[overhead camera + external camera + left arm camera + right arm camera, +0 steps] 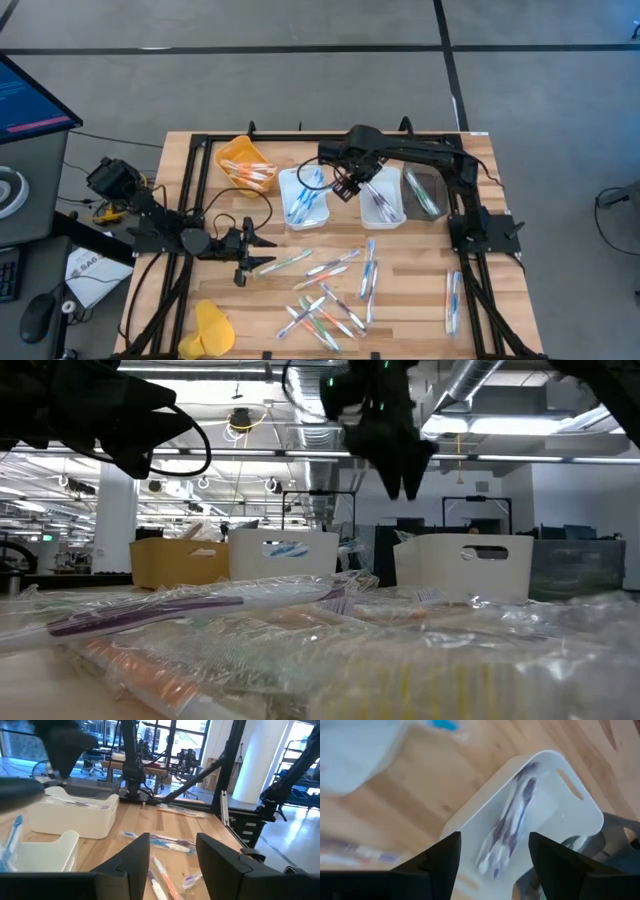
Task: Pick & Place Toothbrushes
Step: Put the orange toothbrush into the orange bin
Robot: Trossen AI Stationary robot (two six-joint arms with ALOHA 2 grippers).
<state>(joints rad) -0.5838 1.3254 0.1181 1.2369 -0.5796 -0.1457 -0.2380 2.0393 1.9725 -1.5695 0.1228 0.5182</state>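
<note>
Several toothbrushes (330,292) lie loose on the wooden table's near middle, some in clear wrappers (200,610). A few purple-and-white toothbrushes (512,822) lie flat inside a white tray (555,759) at the far middle (383,212). My right gripper (492,840) hangs above this tray (352,187), pointing down, open, with nothing between its fingers. My left gripper (172,847) stays level at the table's left (268,243), open and holding nothing, with loose toothbrushes (170,844) on the table ahead of it.
At the far side stand a yellow tray (243,162) with orange toothbrushes, a second white tray (305,200) with blue ones, and a dark tray (425,195). More toothbrushes (453,300) lie near the right edge. A yellow object (212,328) sits at the near left corner.
</note>
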